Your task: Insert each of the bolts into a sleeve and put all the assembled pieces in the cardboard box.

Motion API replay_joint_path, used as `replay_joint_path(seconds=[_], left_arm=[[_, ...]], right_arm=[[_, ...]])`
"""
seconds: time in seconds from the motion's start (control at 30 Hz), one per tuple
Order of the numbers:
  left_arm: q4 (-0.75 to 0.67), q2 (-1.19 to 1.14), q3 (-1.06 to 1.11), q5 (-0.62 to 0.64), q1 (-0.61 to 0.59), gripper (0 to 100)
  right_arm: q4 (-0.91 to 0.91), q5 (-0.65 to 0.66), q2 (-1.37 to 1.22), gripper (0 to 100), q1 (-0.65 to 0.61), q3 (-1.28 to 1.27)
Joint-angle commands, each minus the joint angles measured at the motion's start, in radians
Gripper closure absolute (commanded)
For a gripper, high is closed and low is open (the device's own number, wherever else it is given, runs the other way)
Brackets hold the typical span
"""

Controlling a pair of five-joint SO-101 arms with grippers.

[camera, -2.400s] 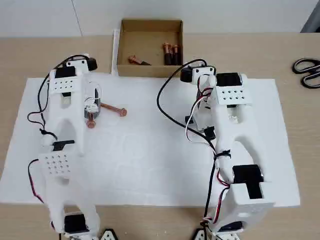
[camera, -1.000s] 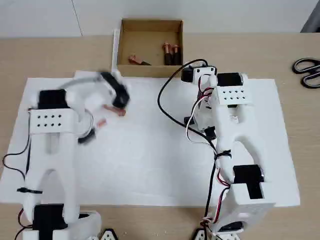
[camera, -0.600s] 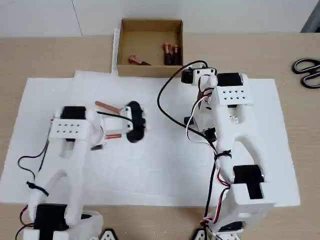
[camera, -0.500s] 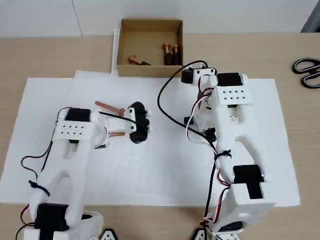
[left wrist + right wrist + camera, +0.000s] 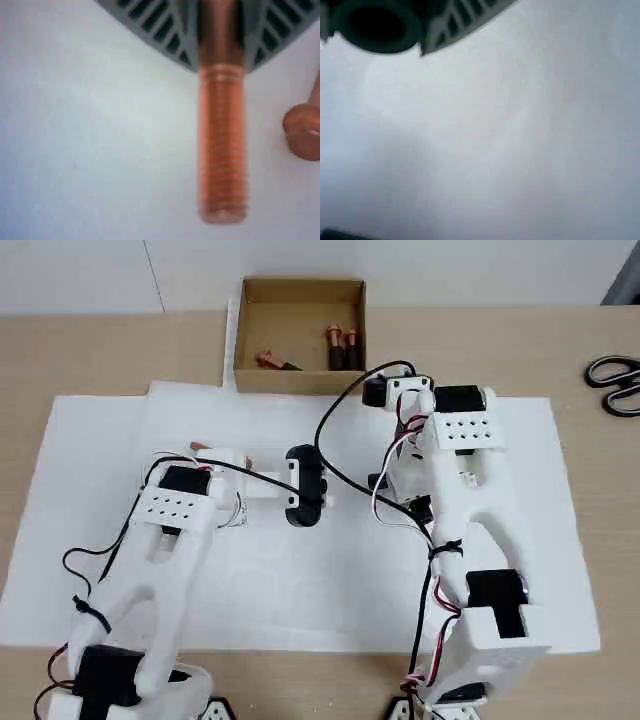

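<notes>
My left gripper [image 5: 220,55] is shut on a copper bolt [image 5: 221,150], whose threaded end sticks out over the white paper. In the high view the left arm [image 5: 170,515] is bent toward the middle of the sheet, its black wrist motor [image 5: 305,486] close to the right arm [image 5: 455,455]. A second bolt [image 5: 197,448] lies on the paper behind the left arm, and its head [image 5: 302,132] shows beside the held bolt. In the right wrist view a black sleeve [image 5: 375,24] sits between the grey fingers [image 5: 460,17], its open end toward the camera.
The cardboard box [image 5: 240,335] stands at the back centre with several bolt-and-sleeve pieces [image 5: 342,346] inside. A white paper sheet [image 5: 300,580] covers the work area. Scissors [image 5: 615,383] lie at the far right on the wooden table.
The left arm picked a bolt up from the left side of the paper and swung right toward the right arm. The right arm has kept still.
</notes>
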State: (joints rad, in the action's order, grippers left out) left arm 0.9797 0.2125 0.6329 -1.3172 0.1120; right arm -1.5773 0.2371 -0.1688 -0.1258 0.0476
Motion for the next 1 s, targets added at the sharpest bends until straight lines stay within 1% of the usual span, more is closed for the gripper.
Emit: replay_joint_path(seconds=[0.0,0.07,0.27,0.33,0.4,0.47,0.5,0.6,0.67,0.83,0.87,0.97], left_arm=[[-0.026,0.044,-0.004,-0.166,0.003,91],[-0.026,0.044,-0.004,-0.164,0.003,89],[-0.026,0.051,-0.01,-0.118,0.002,89],[-0.028,0.054,-0.024,-0.071,0.002,89],[-0.023,0.054,-0.068,0.018,-0.009,89],[-0.021,0.054,-0.127,0.146,-0.038,89],[-0.009,0.055,-0.151,0.235,-0.051,89],[0.103,0.072,-0.249,0.546,-0.086,89],[0.18,0.112,-0.309,0.73,-0.115,89],[0.272,0.258,-0.395,1.255,-0.161,89],[0.275,0.284,-0.395,1.324,-0.161,89],[0.281,0.348,-0.389,1.475,-0.16,89]], right_arm=[[-0.007,0.003,0.018,99.3,0.002,0.051],[-0.007,0.003,0.018,99.3,0.002,0.051],[-0.007,0.003,0.018,99.3,0.002,0.051],[-0.007,0.003,0.018,99.3,0.002,0.051],[-0.007,0.003,0.018,99.3,0.002,0.051],[-0.007,0.003,0.018,99.3,0.002,0.051],[-0.007,0.003,0.018,99.3,0.002,0.051],[-0.007,0.003,0.018,99.3,0.002,0.051],[-0.007,0.003,0.018,99.3,0.002,0.051],[-0.007,0.003,0.018,99.3,0.001,0.051],[-0.007,0.003,0.018,99.3,0.001,0.051],[-0.007,0.003,0.018,99.3,0.001,0.051]])
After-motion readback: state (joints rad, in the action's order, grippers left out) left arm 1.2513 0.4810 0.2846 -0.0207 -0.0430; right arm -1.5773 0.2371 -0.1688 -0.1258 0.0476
